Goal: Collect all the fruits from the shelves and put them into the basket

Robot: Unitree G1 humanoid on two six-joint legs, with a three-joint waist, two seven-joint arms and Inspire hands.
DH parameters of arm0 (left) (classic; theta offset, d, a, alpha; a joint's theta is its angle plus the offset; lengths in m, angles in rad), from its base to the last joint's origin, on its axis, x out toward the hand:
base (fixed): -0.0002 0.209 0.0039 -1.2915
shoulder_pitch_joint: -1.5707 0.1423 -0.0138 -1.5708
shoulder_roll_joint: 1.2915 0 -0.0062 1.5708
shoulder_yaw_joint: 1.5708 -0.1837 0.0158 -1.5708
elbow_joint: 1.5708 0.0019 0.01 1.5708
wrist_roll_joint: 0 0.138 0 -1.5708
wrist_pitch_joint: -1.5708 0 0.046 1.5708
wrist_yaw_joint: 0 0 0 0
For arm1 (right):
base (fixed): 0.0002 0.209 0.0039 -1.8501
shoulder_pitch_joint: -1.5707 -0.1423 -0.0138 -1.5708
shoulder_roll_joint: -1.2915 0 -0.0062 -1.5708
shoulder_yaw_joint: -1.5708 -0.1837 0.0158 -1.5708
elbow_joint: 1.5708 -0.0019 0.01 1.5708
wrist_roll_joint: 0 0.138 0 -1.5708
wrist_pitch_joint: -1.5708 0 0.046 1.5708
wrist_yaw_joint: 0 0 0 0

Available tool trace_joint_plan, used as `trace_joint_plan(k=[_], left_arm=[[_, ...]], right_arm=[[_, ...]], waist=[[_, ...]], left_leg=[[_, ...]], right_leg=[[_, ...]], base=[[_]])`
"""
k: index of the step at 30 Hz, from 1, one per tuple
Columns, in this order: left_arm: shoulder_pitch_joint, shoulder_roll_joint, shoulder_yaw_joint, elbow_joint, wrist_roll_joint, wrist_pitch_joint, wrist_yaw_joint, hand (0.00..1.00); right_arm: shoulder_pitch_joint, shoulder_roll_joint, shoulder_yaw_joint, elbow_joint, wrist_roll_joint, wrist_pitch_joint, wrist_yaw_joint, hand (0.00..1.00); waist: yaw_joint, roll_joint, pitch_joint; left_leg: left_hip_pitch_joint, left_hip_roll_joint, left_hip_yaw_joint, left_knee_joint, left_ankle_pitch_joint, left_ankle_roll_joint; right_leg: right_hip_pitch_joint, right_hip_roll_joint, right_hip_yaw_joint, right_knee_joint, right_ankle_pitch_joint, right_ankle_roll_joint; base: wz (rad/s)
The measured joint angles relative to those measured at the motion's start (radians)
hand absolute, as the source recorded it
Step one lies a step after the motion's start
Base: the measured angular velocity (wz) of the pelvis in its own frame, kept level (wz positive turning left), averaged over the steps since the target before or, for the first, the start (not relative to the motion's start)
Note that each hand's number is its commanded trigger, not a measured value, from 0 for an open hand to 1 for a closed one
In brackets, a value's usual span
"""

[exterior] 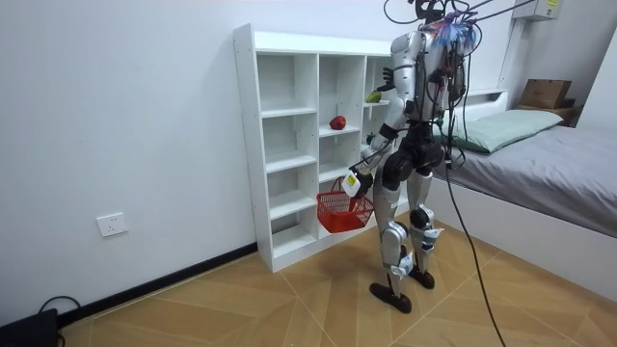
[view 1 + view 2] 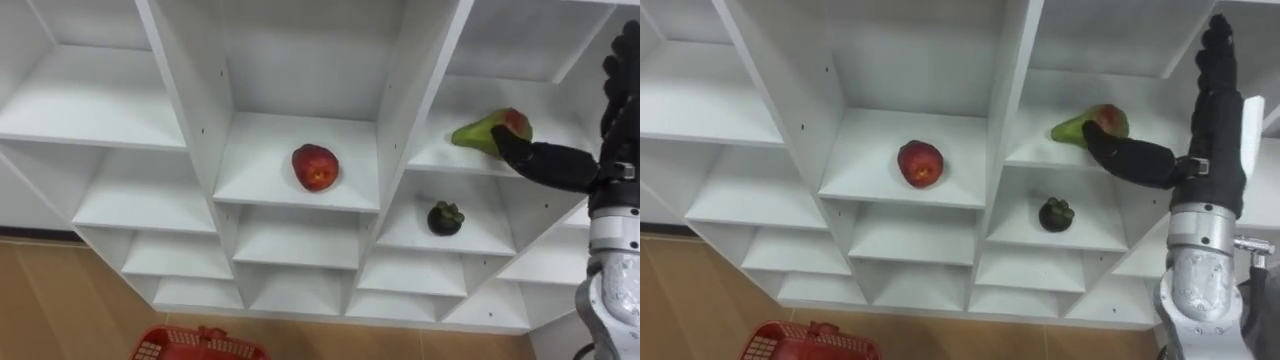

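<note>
R hand at the green-red fruit, right bay of the shelves (image 2: 875,185).
You had your R hand (image 2: 1215,150) open: fingers straight up, thumb tip touching the green-red fruit (image 2: 1092,125), nothing held. Red fruit (image 2: 920,163) sat in the mid bay, dark fruit (image 2: 1056,214) one shelf below the green-red. Basket (image 2: 810,343) hung at your L hand (image 1: 354,181); couldn't tell its grip.

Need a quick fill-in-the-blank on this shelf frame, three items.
The right hand reaches the green-red fruit, on the shelf directly ___ the dark fruit.
The red fruit lies one column to the ___ of them.
The left hand carries a red ___.
Missing: above; left; basket.
</note>
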State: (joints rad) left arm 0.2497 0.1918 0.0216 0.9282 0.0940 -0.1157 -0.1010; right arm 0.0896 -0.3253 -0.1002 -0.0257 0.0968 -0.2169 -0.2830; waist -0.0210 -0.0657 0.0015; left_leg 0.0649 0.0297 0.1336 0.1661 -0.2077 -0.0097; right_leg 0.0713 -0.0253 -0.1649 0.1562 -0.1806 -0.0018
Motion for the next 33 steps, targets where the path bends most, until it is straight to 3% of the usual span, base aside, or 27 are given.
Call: trace_joint_plan(k=[6,12,19,25,33], left_arm=[[0.002,-0.001,0.018,-0.007,0.032,0.004,-0.001,1.0],[0.006,0.0,0.038,-0.006,0.033,0.005,0.002,1.0],[0.012,0.0,0.046,-0.007,0.031,0.005,0.0,1.0],[0.015,-0.004,0.046,-0.008,0.032,0.005,-0.003,1.0],[0.017,-0.004,0.046,-0.008,0.031,0.005,-0.003,1.0]], right_arm=[[-0.012,-0.015,-0.035,0.062,0.037,0.018,0.047,0.0],[-0.05,-0.027,-0.042,0.14,0.05,0.026,0.079,0.0],[-0.093,-0.04,-0.042,0.185,0.05,0.031,0.124,0.0],[-0.109,-0.045,-0.042,0.208,0.049,0.035,0.171,0.0],[-0.109,-0.046,-0.042,0.209,0.045,0.044,0.202,0.0]], waist=[[0.0,-0.003,0.0022],[0.001,-0.018,0.0108],[-0.001,-0.016,0.0087],[-0.001,0.004,-0.0013],[-0.002,0.005,0.0019]], left_leg=[[0.001,-0.001,0.0,0.002,0.001,0.002],[0.003,-0.003,-0.001,0.002,0.003,0.004],[0.002,-0.005,-0.005,0.002,0.003,0.004],[0.004,-0.004,-0.007,0.001,0.003,0.004],[0.018,-0.005,-0.006,0.002,0.004,0.006]], right_leg=[[-0.001,-0.003,-0.003,0.006,0.0,0.0],[-0.003,-0.004,-0.001,0.01,0.0,0.0],[-0.001,-0.006,-0.002,0.006,-0.001,0.001],[0.0,-0.006,-0.007,0.011,-0.001,0.001],[0.015,-0.008,-0.015,0.011,-0.001,0.001]], base=[[0.0],[0.0],[0.0],[0.0],[0.0]])
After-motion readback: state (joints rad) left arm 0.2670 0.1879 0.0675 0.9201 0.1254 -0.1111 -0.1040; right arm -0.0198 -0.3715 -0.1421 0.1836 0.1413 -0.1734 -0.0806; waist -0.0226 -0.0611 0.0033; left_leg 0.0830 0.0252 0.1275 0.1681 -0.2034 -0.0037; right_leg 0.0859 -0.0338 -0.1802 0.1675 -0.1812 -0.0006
